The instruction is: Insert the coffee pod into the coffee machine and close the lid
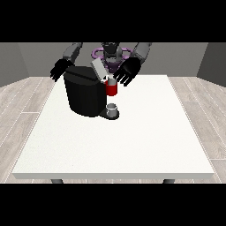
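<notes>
A black coffee machine (84,92) stands on the white table (132,141), towards the far left of the middle. Its grey lid (99,69) is tilted up and open. At the machine's front sits a red pod holder part (111,88), with a small grey cup (112,108) on the base below it. The hand at the view's right (127,71) hovers just right of the lid and above the red part, fingers spread and straight. The hand at the view's left (61,69) hangs beside the machine's far left top corner, fingers relaxed. A grey-white coffee pod is visible at the top of the red part.
The table's near and right areas stretch out white towards the camera, with edges at left, right and front. A wooden floor surrounds the table. The robot's torso (110,55) stands behind the machine.
</notes>
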Tool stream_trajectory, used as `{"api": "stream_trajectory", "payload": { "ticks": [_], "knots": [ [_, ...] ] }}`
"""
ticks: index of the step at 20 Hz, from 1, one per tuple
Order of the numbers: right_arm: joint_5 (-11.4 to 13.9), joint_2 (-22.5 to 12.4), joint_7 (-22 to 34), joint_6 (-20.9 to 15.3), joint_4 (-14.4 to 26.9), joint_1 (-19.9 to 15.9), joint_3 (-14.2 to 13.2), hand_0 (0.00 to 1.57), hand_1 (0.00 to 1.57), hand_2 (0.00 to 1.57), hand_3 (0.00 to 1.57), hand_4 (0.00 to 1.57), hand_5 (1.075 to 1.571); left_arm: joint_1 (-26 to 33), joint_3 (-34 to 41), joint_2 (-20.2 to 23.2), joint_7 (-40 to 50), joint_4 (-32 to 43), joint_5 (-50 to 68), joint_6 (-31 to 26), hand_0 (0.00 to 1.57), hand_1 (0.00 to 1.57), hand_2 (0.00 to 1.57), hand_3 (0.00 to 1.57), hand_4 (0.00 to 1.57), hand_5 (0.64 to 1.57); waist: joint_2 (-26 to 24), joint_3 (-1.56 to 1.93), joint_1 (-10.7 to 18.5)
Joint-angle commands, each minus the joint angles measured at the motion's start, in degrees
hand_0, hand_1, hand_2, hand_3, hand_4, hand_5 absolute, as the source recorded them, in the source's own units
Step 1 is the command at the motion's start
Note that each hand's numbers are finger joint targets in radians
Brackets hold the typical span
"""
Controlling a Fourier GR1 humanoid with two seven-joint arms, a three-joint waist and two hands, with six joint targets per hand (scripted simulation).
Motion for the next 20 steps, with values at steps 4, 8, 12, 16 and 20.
{"api": "stream_trajectory", "payload": {
  "ticks": [4, 8, 12, 16, 20],
  "knots": [
    [0.42, 0.32, 0.79, -1.66, 0.01, -0.94, -0.33, 0.0, 0.0, 0.0, 0.0, 0.41, 1.571, 0.94, -1.04, -0.54, -1.47, 0.62, -0.94, -1.64, 0.91, 0.91, 1.02, 0.86, 0.36, 1.571, -0.24, -0.06, 0.96],
    [0.49, 1.7, -3.05, -0.57, 1.11, 1.98, 0.91, 0.0, 0.0, 0.0, 0.0, 0.37, 1.571, -0.34, -3.04, 2.08, -2.12, 0.22, -3.76, -2.97, 0.0, 0.0, 0.0, 0.0, 0.0, 1.571, 0.73, -0.04, -0.18],
    [0.72, -0.39, -2.8, -1.17, 3.0, -0.52, -1.14, 0.0, 0.0, 0.0, 0.0, 0.34, 1.571, -0.62, -3.77, 1.43, -2.11, -0.43, -4.51, -3.88, 0.0, 0.0, 0.0, 0.0, 0.0, 1.571, 1.12, -0.04, 1.39],
    [0.88, -0.4, 1.2, -0.7, -0.09, 0.17, 0.56, 0.0, 0.0, 0.0, 0.0, 0.38, 1.571, -0.52, -1.58, 3.64, -3.75, 1.01, -3.25, -5.28, 0.0, 0.0, 0.0, 0.0, 0.0, 1.571, -0.92, -0.07, 0.28],
    [2.06, 1.91, 2.12, -3.18, -0.7, 1.83, 1.95, 0.0, 0.0, 0.0, 0.0, 0.36, 1.571, 1.67, -2.53, -0.22, -1.67, 0.59, -4.07, -3.88, 0.0, 0.0, 0.0, 0.0, 0.0, 1.571, -3.9, -0.07, 0.92]
  ]
}}
